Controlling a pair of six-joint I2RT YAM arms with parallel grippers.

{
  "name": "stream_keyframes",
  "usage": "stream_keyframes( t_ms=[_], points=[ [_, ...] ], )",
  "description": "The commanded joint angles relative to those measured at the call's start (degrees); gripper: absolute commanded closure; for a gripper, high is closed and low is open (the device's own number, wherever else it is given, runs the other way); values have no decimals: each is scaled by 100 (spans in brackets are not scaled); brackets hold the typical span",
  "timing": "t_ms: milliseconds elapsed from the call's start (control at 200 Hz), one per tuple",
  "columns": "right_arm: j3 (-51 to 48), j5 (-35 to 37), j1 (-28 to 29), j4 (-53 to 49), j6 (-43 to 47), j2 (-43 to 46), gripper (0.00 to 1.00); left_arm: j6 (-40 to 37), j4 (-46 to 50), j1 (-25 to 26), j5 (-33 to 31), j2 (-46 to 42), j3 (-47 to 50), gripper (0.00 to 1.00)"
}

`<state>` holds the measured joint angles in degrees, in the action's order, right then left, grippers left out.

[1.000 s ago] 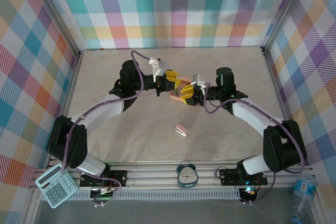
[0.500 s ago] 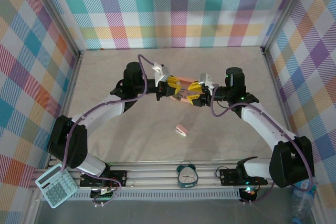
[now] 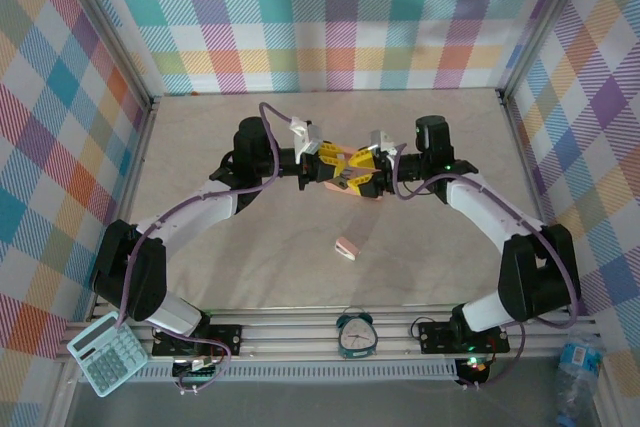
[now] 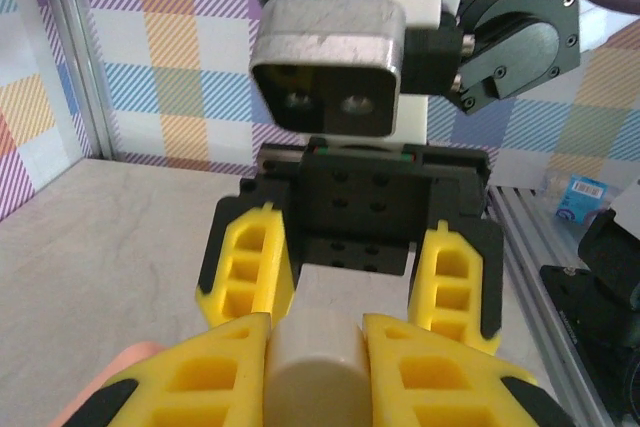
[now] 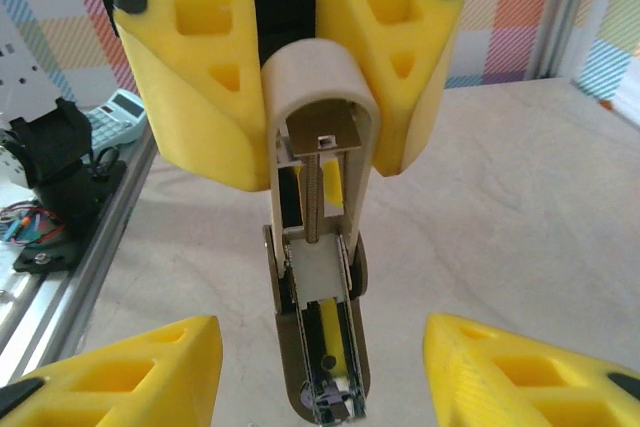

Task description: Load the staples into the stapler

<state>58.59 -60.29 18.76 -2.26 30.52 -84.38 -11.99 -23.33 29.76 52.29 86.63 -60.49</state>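
My left gripper (image 4: 315,332) is shut on the beige top cover of a small stapler (image 4: 312,367), holding it above the middle of the table (image 3: 240,247). In the right wrist view the stapler (image 5: 318,367) hangs open, with its spring and metal channel exposed. A short grey strip that looks like the staples (image 5: 318,267) lies in the channel. My right gripper (image 5: 322,342) faces it, open, with its yellow fingers (image 5: 130,372) apart on either side of the stapler's lower half and not touching it. In the top view the left gripper (image 3: 335,162) and the right gripper (image 3: 365,169) meet tip to tip.
A second small pink stapler (image 3: 346,247) lies on the table nearer the arm bases. An alarm clock (image 3: 355,332) stands on the front rail, a calculator (image 3: 108,355) lies at the front left and a bottle (image 3: 575,367) stands at the front right. Checked walls surround the table.
The right gripper's jaws have spread apart. Both grippers are still close to their spot one second ago.
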Motion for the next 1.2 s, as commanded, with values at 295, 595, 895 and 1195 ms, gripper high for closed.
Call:
stream_keyframes(
  t_ms=[295,595,895,1195],
  points=[
    [513,-891,268,261,-118,-576,47,73,-392,56,365,-17,-147,100],
    [479,-1039,314,404,-231,-663,63,74,-420,56,367,-13,-144,100],
    [297,-667,312,461,-237,-524,78,90,-330,50,45,-138,-21,82],
    [148,886,394,-51,-149,-278,81,660,-155,-111,-1329,-614,412,30]
  ],
)
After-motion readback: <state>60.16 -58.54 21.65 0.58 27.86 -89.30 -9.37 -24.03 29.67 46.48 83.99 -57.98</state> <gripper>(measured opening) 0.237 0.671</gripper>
